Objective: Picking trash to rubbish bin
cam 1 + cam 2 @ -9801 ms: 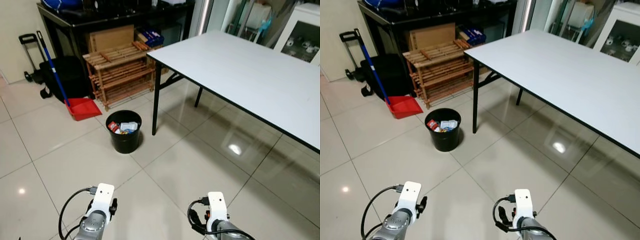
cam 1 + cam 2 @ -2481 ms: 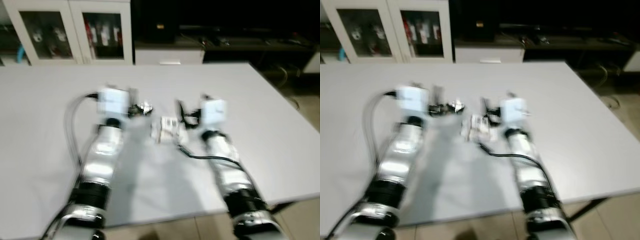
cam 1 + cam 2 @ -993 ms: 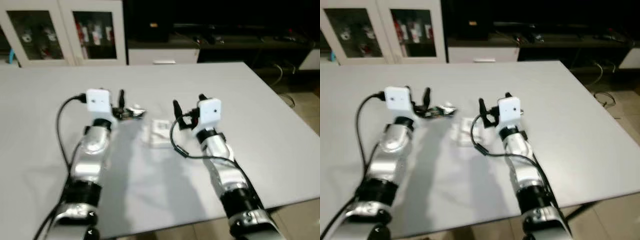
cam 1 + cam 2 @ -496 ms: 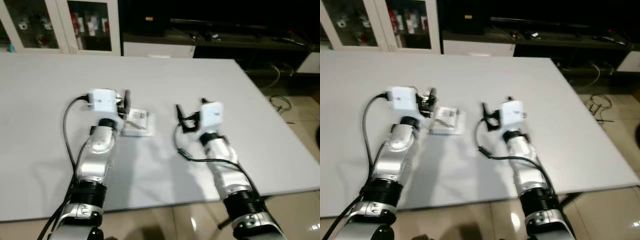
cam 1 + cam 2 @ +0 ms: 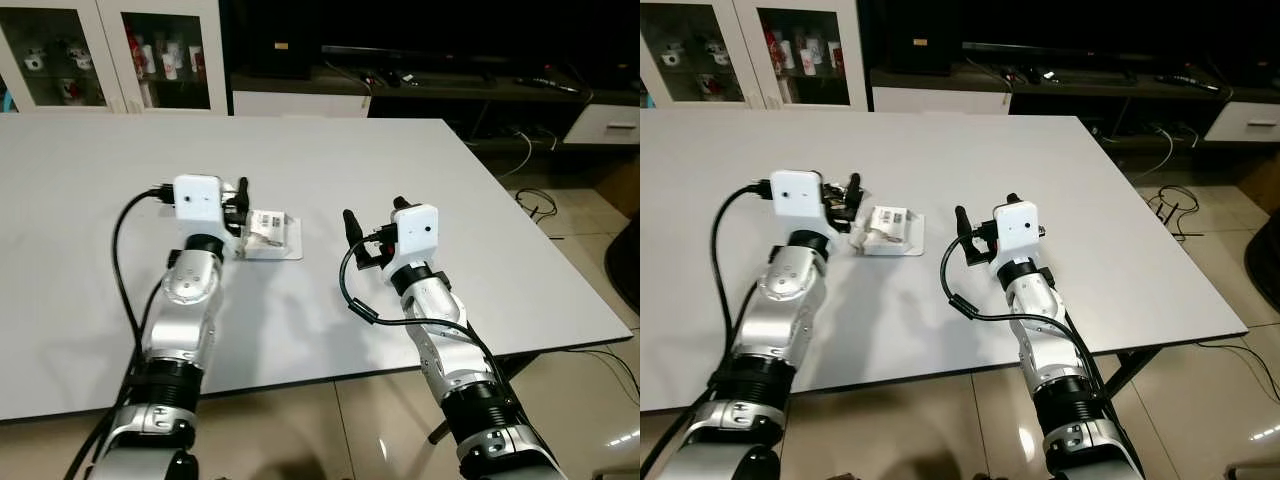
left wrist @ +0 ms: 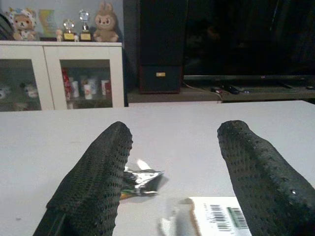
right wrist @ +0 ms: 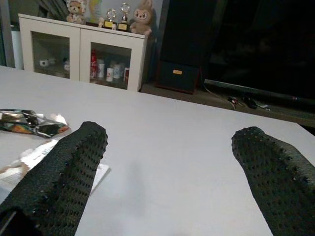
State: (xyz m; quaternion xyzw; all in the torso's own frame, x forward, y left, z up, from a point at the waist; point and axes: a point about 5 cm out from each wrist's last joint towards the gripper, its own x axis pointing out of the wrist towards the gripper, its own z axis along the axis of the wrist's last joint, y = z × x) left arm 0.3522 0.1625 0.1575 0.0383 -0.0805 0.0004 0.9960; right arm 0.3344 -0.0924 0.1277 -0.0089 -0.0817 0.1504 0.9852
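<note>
On the white table lies a flat white package with a barcode label. A crumpled silver foil wrapper lies on the table just past it, also seen as the foil wrapper from the right wrist. My left gripper is open and sits at the package's left edge, with the wrapper beyond the gap between its fingers. My right gripper is open over bare table to the right of the package and holds nothing.
White glass-door cabinets and a dark TV console stand behind the table. Cables lie on the tiled floor to the right. A dark round object is at the right edge of the view. The table's near edge runs just below my forearms.
The view has shifted while I moved. The white package was midway between the grippers earlier; now it lies right by the left gripper. Both grippers stay open.
</note>
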